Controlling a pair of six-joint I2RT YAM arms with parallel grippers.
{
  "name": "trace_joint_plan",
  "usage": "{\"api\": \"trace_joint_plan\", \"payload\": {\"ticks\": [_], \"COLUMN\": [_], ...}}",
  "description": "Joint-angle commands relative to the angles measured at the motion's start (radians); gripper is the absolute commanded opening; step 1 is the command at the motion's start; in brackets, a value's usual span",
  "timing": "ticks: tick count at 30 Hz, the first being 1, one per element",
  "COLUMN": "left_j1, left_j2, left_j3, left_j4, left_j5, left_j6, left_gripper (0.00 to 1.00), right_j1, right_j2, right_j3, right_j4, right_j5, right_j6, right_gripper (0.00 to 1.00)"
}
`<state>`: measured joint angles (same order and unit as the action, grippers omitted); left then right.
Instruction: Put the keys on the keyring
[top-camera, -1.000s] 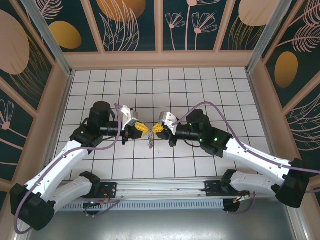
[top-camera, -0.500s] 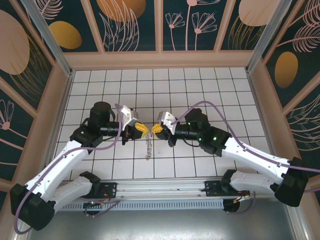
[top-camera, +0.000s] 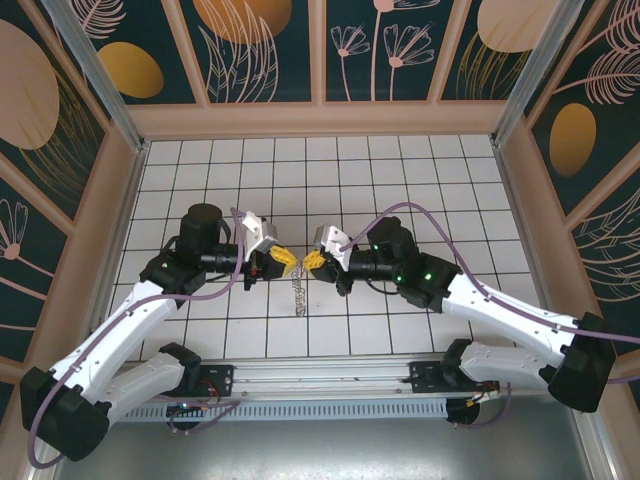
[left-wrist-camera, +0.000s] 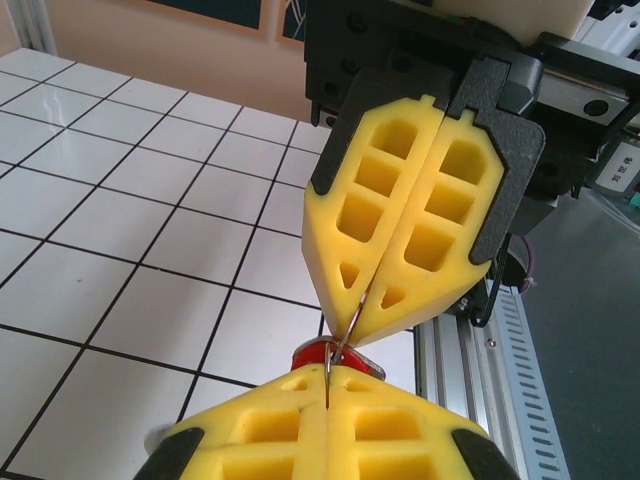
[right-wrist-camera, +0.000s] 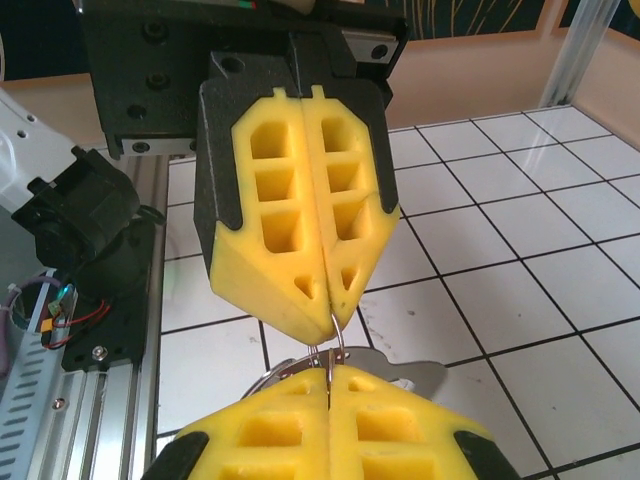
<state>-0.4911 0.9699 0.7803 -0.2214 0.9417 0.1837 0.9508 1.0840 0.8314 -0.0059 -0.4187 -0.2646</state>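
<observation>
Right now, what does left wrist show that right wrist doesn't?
Left wrist adds the red key head, just under where the tips meet. Right wrist adds a flat silver metal piece there instead. Both: left gripper and right gripper shut, tip to tip, pinching the same thin wire above the white tiled table.

Both end effectors (top-camera: 288, 260) clamped, tip-to-tip
</observation>
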Motion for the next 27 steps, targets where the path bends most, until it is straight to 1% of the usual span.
{"api": "trace_joint_plan", "payload": {"ticks": [1, 17, 27], "left_j1": [-0.006, -0.006, -0.006], "left_j2": [-0.003, 0.0, -0.018], "left_j3": [0.037, 0.037, -0.004], "left_j4": [0.033, 0.039, 0.156], "left_j5": [0.009, 0.01, 0.044], "left_j6": [0.021, 0.01, -0.081], "left_gripper": [0.0, 0.0, 0.0], "right_j1": [0.008, 0.012, 0.045], "right_j2": [0.011, -0.004, -0.068], "right_j3": [0.041, 0.026, -0.057], "right_j4": [-0.017, 0.001, 0.058], "right_j5": [-0.055, -0.046, 0.047], "right_j6": [-0.018, -0.029, -0.076], "right_gripper": [0.0, 0.0, 0.0]}}
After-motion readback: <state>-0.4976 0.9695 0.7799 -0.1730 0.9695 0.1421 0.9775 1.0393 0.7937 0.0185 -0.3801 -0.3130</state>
